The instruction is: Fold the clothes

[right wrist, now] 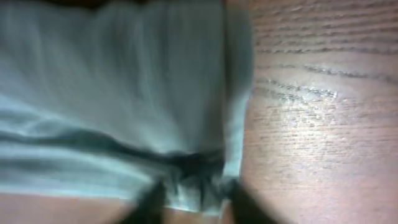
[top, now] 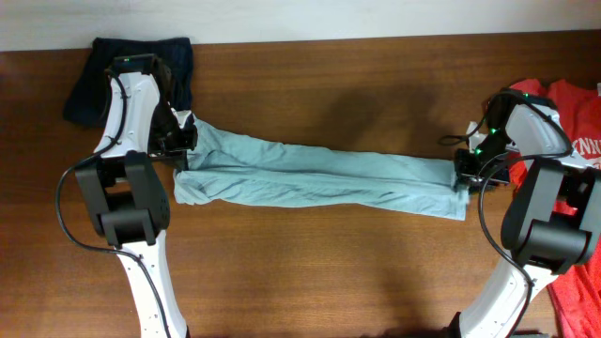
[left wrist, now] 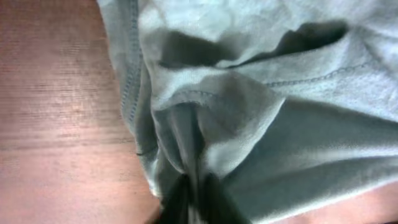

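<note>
Pale grey-teal cotton T-shirt (top: 319,178) lay stretched lengthwise on wooden tabletop (top: 310,84), already folded into a long narrow band; my left jaws pinched it, right jaws spread; red lettered T-shirt (top: 577,108) untouched.

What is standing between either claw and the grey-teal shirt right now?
Nothing visible. The left claw pinches a bunched end of the grey-teal T-shirt, and the right claw straddles the opposite end with its fingers apart, cloth directly between them.

Pale grey-teal T-shirt (top: 319,178): long creased band, lying left to right. Red T-shirt (top: 568,103), white lettering: crumpled, far right.
</note>
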